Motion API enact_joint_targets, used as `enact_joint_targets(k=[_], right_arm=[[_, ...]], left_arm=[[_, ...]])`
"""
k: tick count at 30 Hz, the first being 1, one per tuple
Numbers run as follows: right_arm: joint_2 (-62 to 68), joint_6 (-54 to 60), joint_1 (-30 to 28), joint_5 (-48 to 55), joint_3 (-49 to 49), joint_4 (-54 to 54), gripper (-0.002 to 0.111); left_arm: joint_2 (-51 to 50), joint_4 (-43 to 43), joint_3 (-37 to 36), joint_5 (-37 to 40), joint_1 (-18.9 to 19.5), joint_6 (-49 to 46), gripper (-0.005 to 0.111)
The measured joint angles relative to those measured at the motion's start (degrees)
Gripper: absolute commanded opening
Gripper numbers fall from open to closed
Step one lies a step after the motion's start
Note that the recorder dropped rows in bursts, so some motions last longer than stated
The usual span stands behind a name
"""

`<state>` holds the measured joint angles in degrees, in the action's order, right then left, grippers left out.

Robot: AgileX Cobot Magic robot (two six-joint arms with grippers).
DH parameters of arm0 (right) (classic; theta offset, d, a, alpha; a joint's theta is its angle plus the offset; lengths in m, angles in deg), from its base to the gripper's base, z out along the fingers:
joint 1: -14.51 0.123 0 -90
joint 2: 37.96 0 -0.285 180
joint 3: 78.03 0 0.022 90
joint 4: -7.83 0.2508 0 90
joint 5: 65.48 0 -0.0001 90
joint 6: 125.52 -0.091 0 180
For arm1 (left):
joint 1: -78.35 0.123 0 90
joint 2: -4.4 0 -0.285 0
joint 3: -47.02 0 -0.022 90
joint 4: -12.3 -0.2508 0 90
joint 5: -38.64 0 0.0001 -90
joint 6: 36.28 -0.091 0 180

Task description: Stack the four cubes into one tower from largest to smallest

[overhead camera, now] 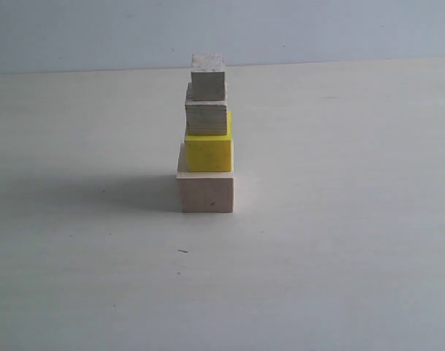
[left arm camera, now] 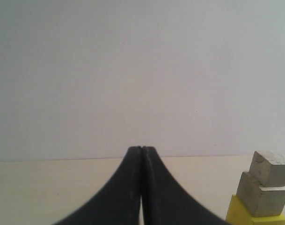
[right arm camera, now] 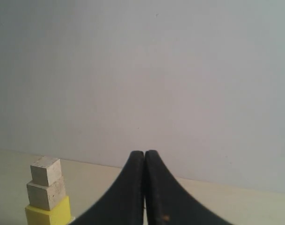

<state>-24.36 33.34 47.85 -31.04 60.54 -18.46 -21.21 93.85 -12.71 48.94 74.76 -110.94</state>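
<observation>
4 cubes (overhead camera: pixel 208 152) in tower (overhead camera: pixel 206 117), edges offset; bench (overhead camera: pixel 339 256) wide all round; L hand (left arm camera: pixel 141 149), R hand (right arm camera: pixel 145 153) pressed together.

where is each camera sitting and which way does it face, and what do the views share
Exterior view: raised, off the arms, facing down across the pale table at the tower: large pale wood cube, bright yellow cube, greyish grainy wood cube, small bare wood cube on top; no robot part shows.
Left wrist view: behind the shut black left gripper, facing level toward a blank wall.
Right wrist view: behind the shut black right gripper, facing a blank wall too.
Shared: all three show the tower's upper three cubes.
</observation>
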Motion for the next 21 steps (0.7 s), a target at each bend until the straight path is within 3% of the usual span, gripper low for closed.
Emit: enact_joint_targets(k=[21], right_arm=[[0.0,0.0,0.0,0.19,0.0,0.85,0.0]], left_arm=[[0.19,0.0,0.0,-0.13,0.0,-0.1,0.0]])
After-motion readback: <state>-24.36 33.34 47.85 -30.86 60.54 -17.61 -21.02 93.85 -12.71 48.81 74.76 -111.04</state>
